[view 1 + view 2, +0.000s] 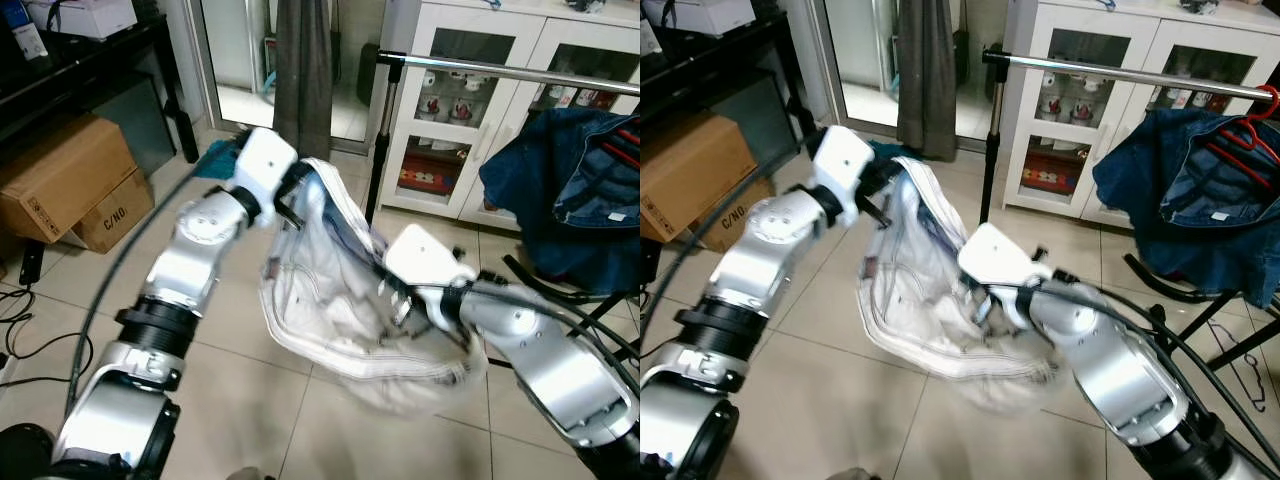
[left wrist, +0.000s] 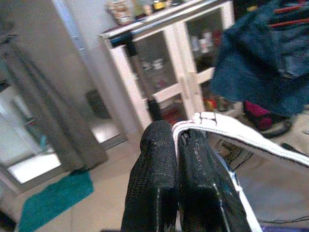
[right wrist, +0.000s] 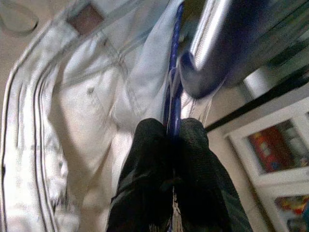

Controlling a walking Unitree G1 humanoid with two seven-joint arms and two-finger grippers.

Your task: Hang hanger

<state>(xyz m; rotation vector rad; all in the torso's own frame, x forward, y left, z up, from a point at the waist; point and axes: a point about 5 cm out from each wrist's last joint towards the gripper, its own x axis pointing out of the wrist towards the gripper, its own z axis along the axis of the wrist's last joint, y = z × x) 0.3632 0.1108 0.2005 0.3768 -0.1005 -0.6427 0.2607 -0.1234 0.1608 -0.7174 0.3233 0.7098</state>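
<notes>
A white jacket (image 1: 335,320) hangs between my two arms above the tiled floor. A thin blue hanger (image 3: 175,72) runs through it. My left gripper (image 1: 288,196) is up at the jacket's top left. In the left wrist view it (image 2: 177,145) is shut on the jacket's white seamed edge (image 2: 231,128). My right gripper (image 1: 397,292) is lower and to the right, deep in the cloth. The right wrist view has it (image 3: 173,131) shut on the blue hanger. A chrome clothes rail (image 1: 500,68) crosses behind, above the jacket.
A blue denim jacket (image 1: 580,190) on a red hanger (image 1: 1250,135) hangs at the rail's right end. A white glass-door cabinet (image 1: 470,130) stands behind the rail. Cardboard boxes (image 1: 60,180) sit at the left, and a grey curtain (image 1: 300,70) by the doorway.
</notes>
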